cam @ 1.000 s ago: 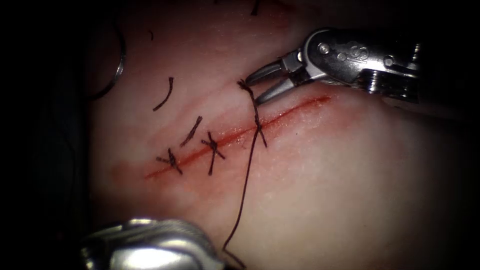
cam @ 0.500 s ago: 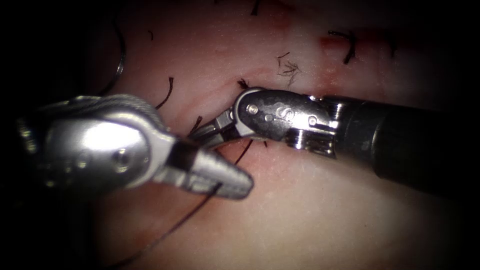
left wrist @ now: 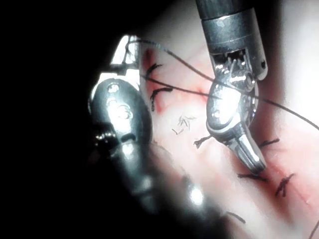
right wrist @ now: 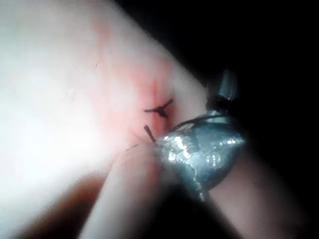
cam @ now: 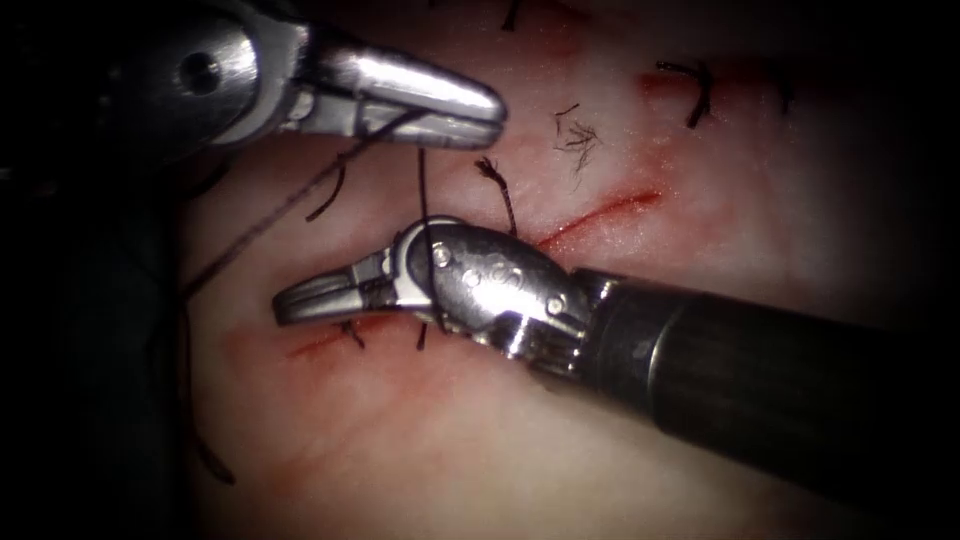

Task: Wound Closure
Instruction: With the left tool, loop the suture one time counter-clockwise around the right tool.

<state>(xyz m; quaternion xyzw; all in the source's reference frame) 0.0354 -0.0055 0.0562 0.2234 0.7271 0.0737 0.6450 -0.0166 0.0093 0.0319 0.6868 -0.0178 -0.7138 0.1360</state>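
While left tool [cam: 470, 108] grips thread [cam: 425, 190], right tool [cam: 300, 300] overlies cut [cam: 600, 212].

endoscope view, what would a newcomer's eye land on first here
First, the right tool, lying across the red cut in the tissue, with dark thread draped over its wrist. That thread runs up to the left tool, whose jaws are shut on it above the cut. Next, the knotted stitches beside the right tool's tip and cut ends of thread above the cut.
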